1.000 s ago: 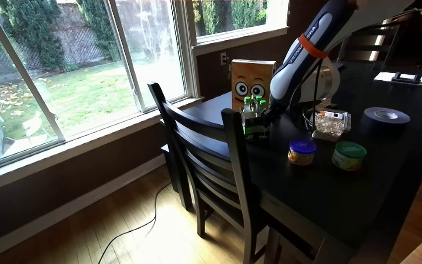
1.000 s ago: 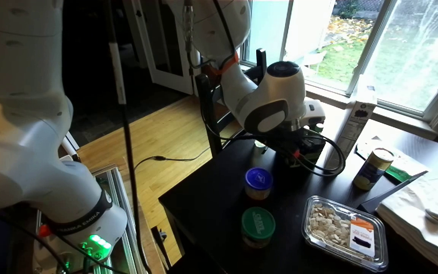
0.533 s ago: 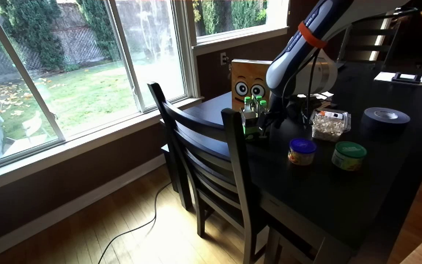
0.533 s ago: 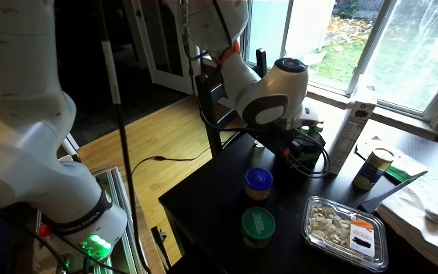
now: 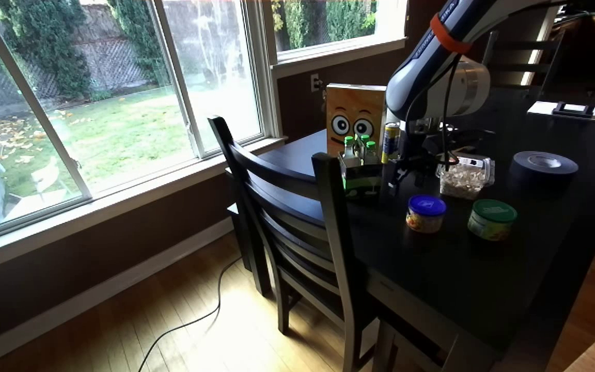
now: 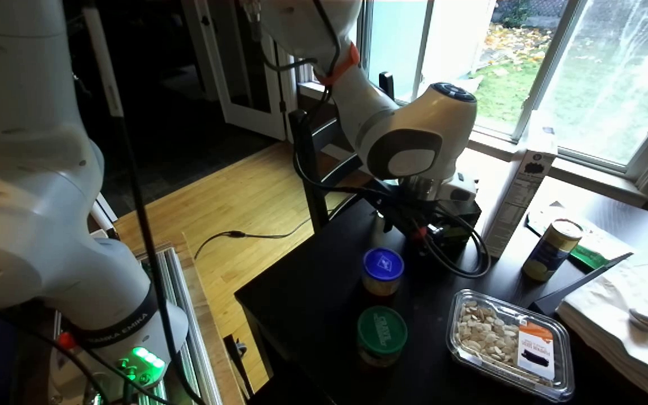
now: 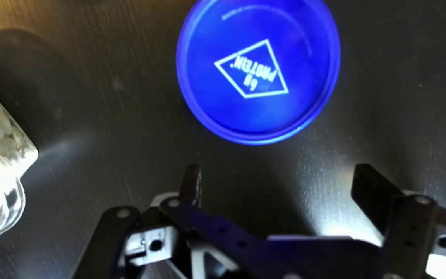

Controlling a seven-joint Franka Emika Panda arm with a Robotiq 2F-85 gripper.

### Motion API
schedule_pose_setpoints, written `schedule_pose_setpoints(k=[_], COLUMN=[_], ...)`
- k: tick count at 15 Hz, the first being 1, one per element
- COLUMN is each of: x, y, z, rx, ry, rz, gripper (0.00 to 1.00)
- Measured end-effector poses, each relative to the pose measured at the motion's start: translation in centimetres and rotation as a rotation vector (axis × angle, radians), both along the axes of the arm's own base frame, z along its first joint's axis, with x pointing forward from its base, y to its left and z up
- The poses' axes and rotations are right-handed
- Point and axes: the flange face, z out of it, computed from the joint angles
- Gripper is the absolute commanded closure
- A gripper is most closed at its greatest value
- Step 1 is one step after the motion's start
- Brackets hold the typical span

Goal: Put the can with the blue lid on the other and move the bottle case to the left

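Daylight pours through the window [image 5: 209,77] at the upper left of an exterior view, while the dark table [image 5: 442,274] fills the lower right. Eyes on the gripper [image 7: 277,186] — fingers [image 7: 374,193] spread wide, nothing between them, poised near the blue-lidded can [image 7: 258,77], which sits upper middle in the wrist view, its top edge cropped. Lining up the grasp looks like the step in hand. Best move, I'd say: carry the opening toward the top of that frame and slightly left, until the can sits centred. It looks about as wide as the gap, so margins seem thin — centre first, go straight down, then squeeze gently on the sides. After the lift, clear the rim of the green-lidded can [image 5: 492,221], near it at the lower right of an exterior view; the bottle pack [image 5: 361,175] can wait its turn. Which way does our can point? Upright on the table, lid [image 7: 304,100] on top, axis vertical; squat and round, it offers no long side to match. Print up there reads upside down and slanted in the wrist view.
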Motion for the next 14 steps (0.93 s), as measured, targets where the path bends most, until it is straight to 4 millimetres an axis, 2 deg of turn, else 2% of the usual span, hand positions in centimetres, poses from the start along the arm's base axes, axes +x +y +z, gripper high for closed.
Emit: schedule_pose_setpoints(k=[8, 14], x=[0.1, 0.9], y=[1.2, 0.4], z=[-0.7, -1.9], rx=[-0.017, -0.051], ry=[0.110, 0.140], rz=[0.030, 0.033], gripper=[0.00, 0.00])
